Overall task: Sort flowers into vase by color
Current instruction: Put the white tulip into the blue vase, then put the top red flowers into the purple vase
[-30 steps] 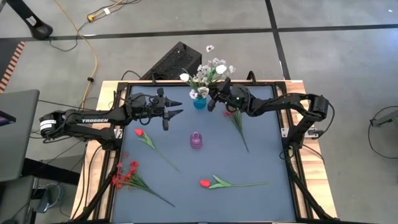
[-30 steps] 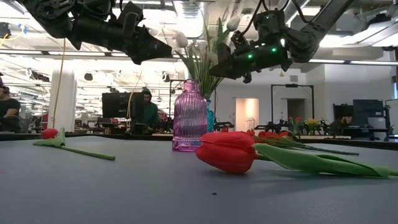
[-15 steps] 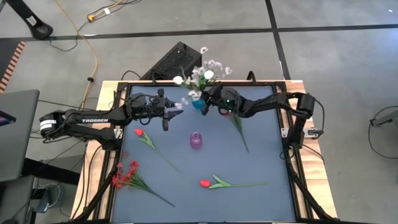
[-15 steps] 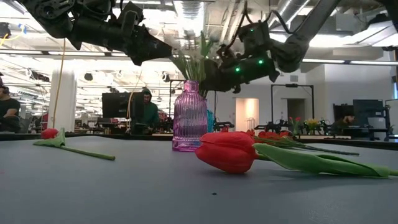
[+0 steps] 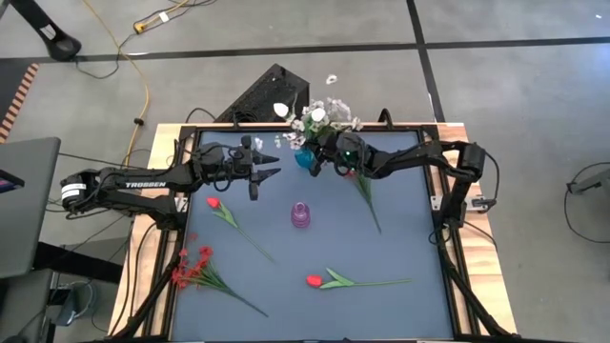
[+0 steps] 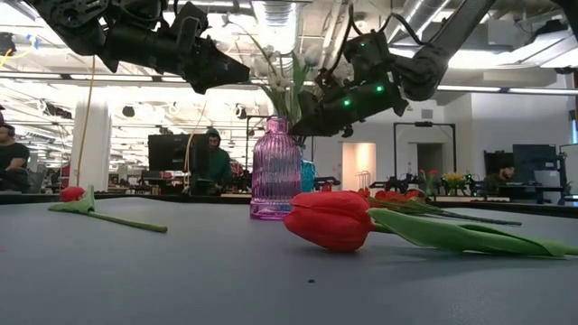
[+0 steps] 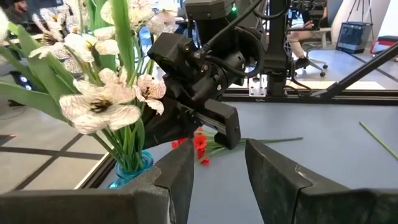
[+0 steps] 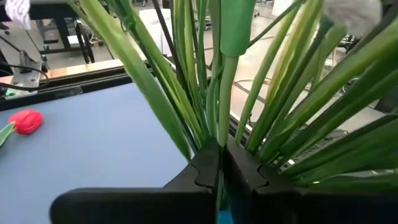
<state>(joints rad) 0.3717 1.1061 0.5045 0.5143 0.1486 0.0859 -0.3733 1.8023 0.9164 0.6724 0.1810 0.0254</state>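
Placement step: right gripper (image 5: pixel 313 158), fingers clamped on a white flower (image 8: pixel 227 81) stem over the blue vase (image 5: pixel 304 157); next, release; left gripper (image 5: pixel 267 165) waits, fingers apart.

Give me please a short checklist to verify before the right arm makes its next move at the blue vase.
1. Right gripper closed on one green stem: ok.
2. Stem's lower end inside the blue vase: cannot tell, hidden behind the fingers.
3. Blue vase upright under the white flowers: ok.
4. Left gripper open and apart from the bouquet: ok.
5. Purple vase empty, upright: ok.
6. Red flowers not sorted, lying on the table: not ok.
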